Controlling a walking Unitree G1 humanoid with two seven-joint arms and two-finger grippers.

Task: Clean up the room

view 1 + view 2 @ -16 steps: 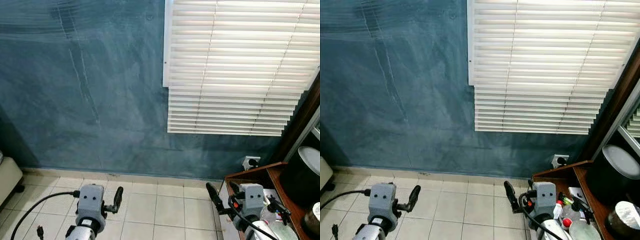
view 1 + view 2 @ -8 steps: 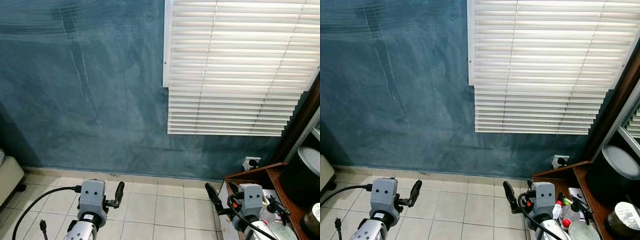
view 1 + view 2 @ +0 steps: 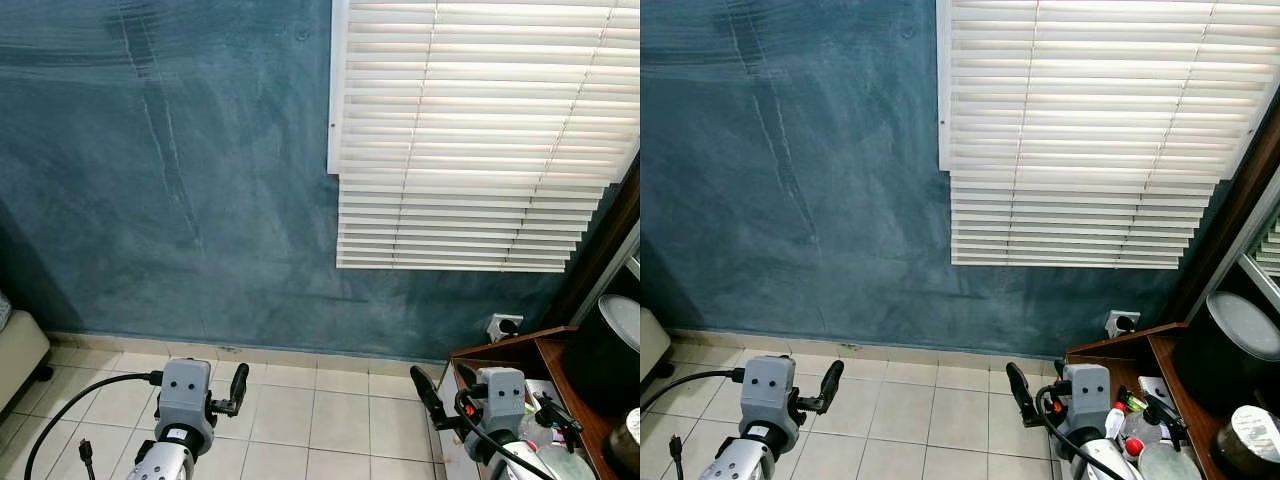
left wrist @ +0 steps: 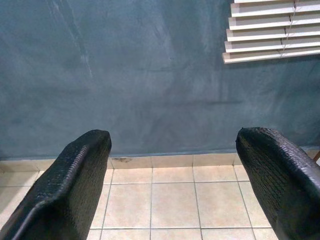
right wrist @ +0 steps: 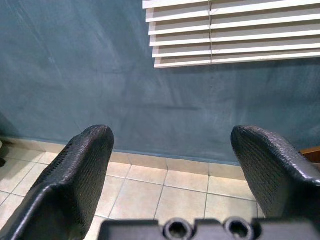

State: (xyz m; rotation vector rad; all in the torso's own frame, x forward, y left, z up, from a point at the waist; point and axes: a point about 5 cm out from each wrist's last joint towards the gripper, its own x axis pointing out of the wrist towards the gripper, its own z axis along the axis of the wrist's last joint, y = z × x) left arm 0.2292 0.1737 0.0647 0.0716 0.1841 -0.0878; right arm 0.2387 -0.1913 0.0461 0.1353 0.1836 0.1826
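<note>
Room: blue-green wall [image 3: 200,180] ahead, mottled, with pale vertical streaks and brushy smears near the top. White slatted blind [image 3: 480,130] hangs on the wall's right half, slats closed, bottom edge well above the floor. Beige floor tiles [image 3: 320,410] with grey grout meet the wall at a tiled skirting. White wall socket [image 3: 503,325] low on the wall, with something dark plugged into it, just beside a brown wooden shelf [image 3: 520,350] at the right edge. On the shelf: a large black round container [image 3: 605,350] and a cluster of bottles [image 3: 1140,425], one with a red cap; details too small to read. A cream cushioned edge [image 3: 20,350] shows at far left.

Left gripper [image 4: 175,175] held well above the tiles, fingers spread wide, holding nothing. Right gripper [image 5: 172,170] likewise well up, next to the shelf, fingers wide apart and empty. Black cable [image 3: 80,405] loops from the left wrist.
</note>
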